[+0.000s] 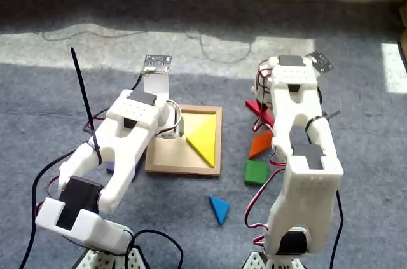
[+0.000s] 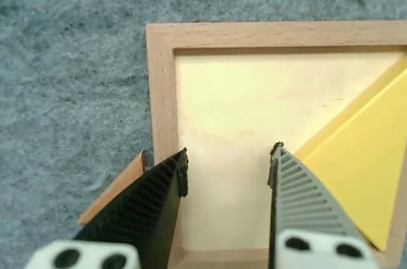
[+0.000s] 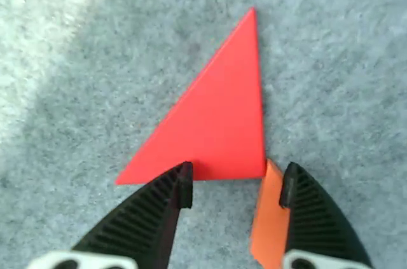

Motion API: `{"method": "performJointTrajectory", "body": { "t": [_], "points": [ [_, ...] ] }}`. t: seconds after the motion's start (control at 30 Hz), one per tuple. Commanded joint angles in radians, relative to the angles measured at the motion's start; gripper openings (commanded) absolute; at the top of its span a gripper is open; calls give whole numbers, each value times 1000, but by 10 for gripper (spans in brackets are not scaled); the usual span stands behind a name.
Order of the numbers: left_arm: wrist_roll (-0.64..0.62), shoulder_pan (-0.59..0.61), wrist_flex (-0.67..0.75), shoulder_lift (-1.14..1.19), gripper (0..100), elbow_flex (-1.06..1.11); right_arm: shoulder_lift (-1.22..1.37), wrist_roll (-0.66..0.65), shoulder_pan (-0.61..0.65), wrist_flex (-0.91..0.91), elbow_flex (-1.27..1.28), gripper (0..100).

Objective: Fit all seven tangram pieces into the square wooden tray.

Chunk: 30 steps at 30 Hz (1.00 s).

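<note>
Grey carpet point(image 1: 76, 91) is covering the whole work surface. The left arm point(image 1: 127, 135) is slanting in over the tray's left side. The right arm point(image 1: 305, 154) is stretching straight up the right of the scene, with the loose pieces along its left flank. The square wooden tray point(image 1: 184, 168) is lying flat between the arms. In the left wrist view, bare floor point(image 2: 222, 110) is showing from one corner of the tray to the yellow piece. The yellow triangle point(image 1: 203, 138) is sitting inside the tray, its long edge along the right wall and its apex pointing to the centre. The left gripper point(image 2: 229, 167) is hanging over that bare floor, fingers spread and holding nothing, one tip by the rim and one near the yellow edge. The red triangle point(image 3: 216, 116) is lying flat on carpet outside the tray. The right gripper point(image 3: 235, 183) is hovering at its base edge, fingers parted and gripping nothing. The orange piece point(image 3: 270, 218) is touching the red triangle's corner. The green square point(image 1: 255, 172) is lying just below the orange piece, near the tray's right rim. The blue triangle point(image 1: 219, 208) is lying apart from every other piece. A purple piece point(image 1: 111, 167) is peeking from under the left arm.
</note>
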<state>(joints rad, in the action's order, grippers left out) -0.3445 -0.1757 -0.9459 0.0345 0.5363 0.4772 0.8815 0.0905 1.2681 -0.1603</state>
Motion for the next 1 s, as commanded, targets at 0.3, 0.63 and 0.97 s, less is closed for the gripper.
{"method": "performJointTrajectory", "body": {
  "t": [0.3,0.63,0.97],
  "points": [
    [-3,7,14,-36,220,-42,277,6,27,41,-398,228],
    [-3,7,14,-36,220,-42,291,3,25,318,-723,228],
    [-3,7,14,-36,220,-42,315,11,42,173,-812,228]
  ]
}}
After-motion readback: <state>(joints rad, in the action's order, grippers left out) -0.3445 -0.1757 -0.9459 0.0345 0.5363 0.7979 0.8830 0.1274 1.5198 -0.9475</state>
